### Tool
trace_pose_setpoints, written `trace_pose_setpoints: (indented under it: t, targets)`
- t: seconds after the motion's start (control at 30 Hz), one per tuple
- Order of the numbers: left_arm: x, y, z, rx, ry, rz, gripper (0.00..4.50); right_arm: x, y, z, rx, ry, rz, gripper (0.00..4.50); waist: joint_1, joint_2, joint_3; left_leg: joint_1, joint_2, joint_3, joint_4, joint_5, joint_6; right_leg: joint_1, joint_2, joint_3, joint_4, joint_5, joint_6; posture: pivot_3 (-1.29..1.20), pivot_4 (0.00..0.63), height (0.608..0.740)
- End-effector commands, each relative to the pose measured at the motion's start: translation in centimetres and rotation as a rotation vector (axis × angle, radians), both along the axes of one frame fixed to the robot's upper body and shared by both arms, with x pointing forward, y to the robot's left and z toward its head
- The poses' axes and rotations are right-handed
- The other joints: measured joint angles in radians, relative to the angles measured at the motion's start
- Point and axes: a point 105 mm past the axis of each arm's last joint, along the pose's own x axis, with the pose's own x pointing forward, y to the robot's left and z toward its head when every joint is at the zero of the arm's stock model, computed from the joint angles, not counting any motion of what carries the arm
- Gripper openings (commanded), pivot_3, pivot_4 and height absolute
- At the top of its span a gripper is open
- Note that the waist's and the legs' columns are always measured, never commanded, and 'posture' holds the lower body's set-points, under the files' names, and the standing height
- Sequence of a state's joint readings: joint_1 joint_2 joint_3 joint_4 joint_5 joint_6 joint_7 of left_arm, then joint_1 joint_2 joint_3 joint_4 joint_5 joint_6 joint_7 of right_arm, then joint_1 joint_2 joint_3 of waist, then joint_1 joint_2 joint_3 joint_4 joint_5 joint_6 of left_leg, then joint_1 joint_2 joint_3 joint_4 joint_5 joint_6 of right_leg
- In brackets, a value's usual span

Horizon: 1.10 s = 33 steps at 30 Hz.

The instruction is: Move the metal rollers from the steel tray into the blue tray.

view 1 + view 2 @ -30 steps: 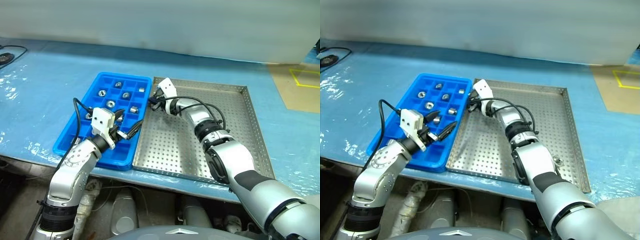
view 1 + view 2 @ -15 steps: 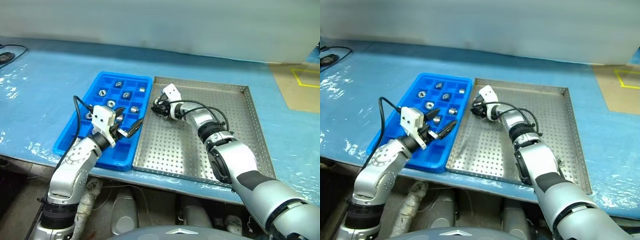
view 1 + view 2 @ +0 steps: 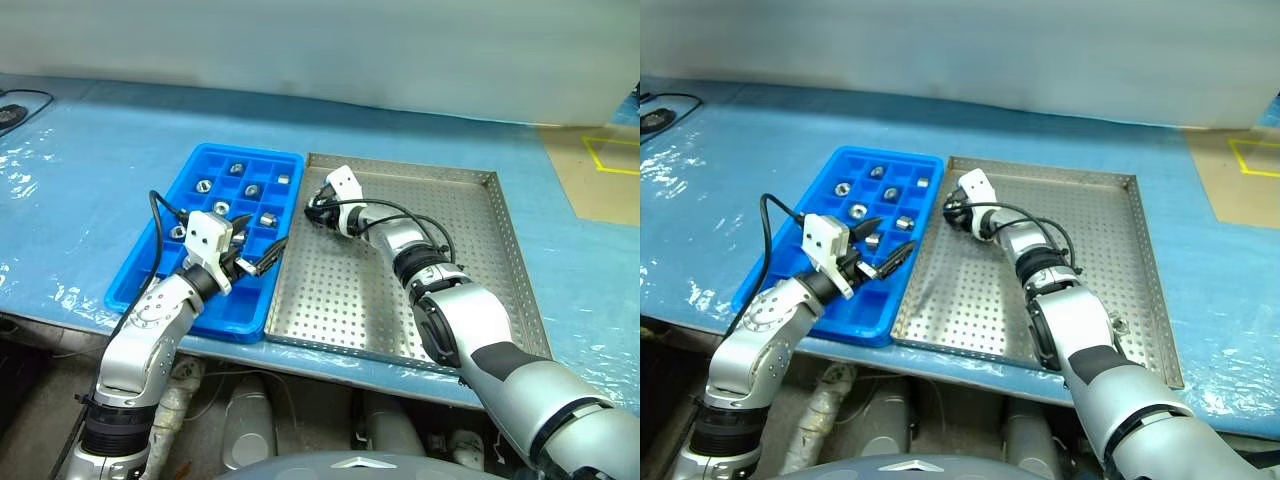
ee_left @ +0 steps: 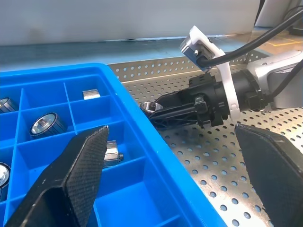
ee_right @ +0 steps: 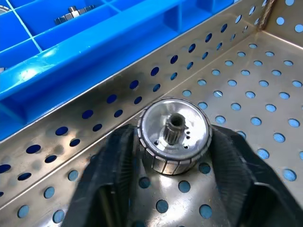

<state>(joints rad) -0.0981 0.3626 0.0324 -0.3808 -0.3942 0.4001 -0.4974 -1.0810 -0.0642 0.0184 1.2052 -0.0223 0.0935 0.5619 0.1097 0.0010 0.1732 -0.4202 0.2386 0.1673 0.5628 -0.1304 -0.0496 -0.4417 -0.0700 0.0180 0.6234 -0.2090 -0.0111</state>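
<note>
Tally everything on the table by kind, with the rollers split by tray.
Metal rollers in the blue tray: 9 in sight; the left hand hides some cells
Metal rollers in the steel tray: 2
Trays: 2
Total: 13 in sight

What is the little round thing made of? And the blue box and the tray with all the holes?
The roller looks like polished metal: silvery, mirror-shiny, with fine ridges round its side. The blue tray looks like moulded plastic: one even bright colour with a soft gloss. The steel tray looks like dull sheet metal punched with rows of holes.
</note>
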Motion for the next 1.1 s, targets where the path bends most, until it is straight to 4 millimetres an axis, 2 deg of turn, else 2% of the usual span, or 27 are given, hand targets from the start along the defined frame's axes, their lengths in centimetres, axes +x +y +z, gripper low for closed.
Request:
trace_pose_setpoints:
  t: [0.03,0.13,0.2,0.33,0.4,0.47,0.5,0.6,0.73,0.87,0.93,1.0,1.1]
  targets:
    - [-0.2,1.2,1.0,0.011,-0.041,0.029,4.5,0.5,0.3,1.8,0.039,-0.054,0.002,1.62,0.0,0.0,0.0,0.0,0.0,0.0,0.0,0.0,0.0,0.0,0.0,0.0,0.0,0.0,0.0,0.21,0.15,0.74]
    - [-0.2,2.0,1.1,0.025,-0.045,0.051,4.5,0.8,0.0,3.0,0.079,-0.094,-0.001,1.62,0.0,0.0,0.0,0.0,0.0,0.0,0.0,0.0,0.0,0.0,0.0,0.0,0.0,0.0,0.0,0.22,0.15,0.74]
    - [-0.2,2.8,1.3,0.03,-0.054,0.074,4.5,1.2,-0.4,4.8,0.117,-0.162,-0.006,1.62,0.001,0.0,0.0,0.0,0.0,0.0,0.0,0.0,0.0,0.0,0.0,0.0,0.0,0.0,0.0,0.23,0.15,0.74]
    - [-0.4,5.3,2.1,0.036,-0.075,0.159,4.5,2.0,-1.3,10.1,0.321,-0.256,-0.011,1.62,0.004,0.0,0.0,0.0,0.0,0.0,0.0,0.0,0.0,-0.001,0.0,0.0,0.0,0.0,0.0,0.25,0.15,0.74]
    - [-0.8,6.3,2.2,0.047,-0.078,0.187,4.5,1.3,-0.4,11.9,0.396,-0.286,0.085,1.62,0.003,0.0,0.0,0.0,0.0,0.0,0.0,0.0,0.0,-0.001,0.0,0.0,0.0,0.0,0.0,0.28,0.15,0.74]
    - [-1.4,7.2,2.3,0.057,-0.078,0.214,4.5,-0.1,1.2,13.5,0.477,-0.293,0.246,1.62,0.004,0.0,0.0,0.0,0.0,0.0,-0.001,0.0,0.0,-0.001,0.001,0.0,0.0,-0.001,-0.001,0.28,0.15,0.74]
    - [-1.9,7.7,2.4,0.055,-0.079,0.23,4.5,-1.2,2.4,13.6,0.483,-0.286,0.349,1.62,0.003,0.0,0.0,0.0,0.001,0.0,-0.001,0.0,0.0,-0.001,0.001,0.0,0.0,-0.001,-0.001,0.31,0.15,0.74]
    - [-3.5,8.8,2.2,0.052,-0.059,0.253,4.5,-4.2,5.2,12.6,0.416,-0.262,0.599,1.62,0.007,0.0,0.0,-0.001,0.002,0.0,-0.001,0.0,0.001,-0.002,0.003,-0.002,-0.001,-0.003,-0.002,0.34,0.15,0.74]
    - [-6.1,9.7,1.9,0.049,-0.011,0.264,4.5,-8.1,7.8,11.3,0.332,-0.209,0.86,1.62,0.035,0.0,0.001,-0.005,0.004,-0.002,-0.002,-0.001,0.001,-0.002,0.003,-0.012,-0.001,-0.006,-0.004,0.42,0.15,0.74]
    - [-8.7,10.1,1.1,0.058,0.06,0.267,4.5,-10.5,9.0,8.5,0.145,-0.193,1.009,1.62,0.073,0.0,0.001,-0.008,0.005,-0.005,-0.002,-0.001,0.001,-0.002,0.002,-0.016,-0.003,-0.007,-0.004,0.47,0.15,0.74]
    - [-10.5,9.8,0.7,0.048,0.103,0.261,4.5,-12.0,9.6,6.3,0.02,-0.188,1.096,1.62,0.097,0.0,0.001,-0.008,0.005,-0.006,-0.003,-0.001,0.001,0.0,0.001,-0.015,-0.003,-0.007,-0.004,0.5,0.15,0.74]
    - [-11.8,9.5,0.4,0.049,0.135,0.255,4.5,-13.3,10.1,4.9,-0.036,-0.177,1.167,1.62,0.109,-0.001,0.001,-0.007,0.005,-0.008,-0.003,-0.001,0.0,0.002,0.0,-0.014,-0.004,-0.01,0.002,0.53,0.15,0.74]
    - [-12.7,8.9,0.1,0.053,0.156,0.247,4.5,-14.4,10.6,3.8,-0.081,-0.168,1.224,1.62,0.147,0.0,0.001,-0.006,0.001,-0.009,-0.009,-0.001,0.0,0.001,-0.003,-0.014,-0.004,-0.012,0.005,0.56,0.15,0.74]
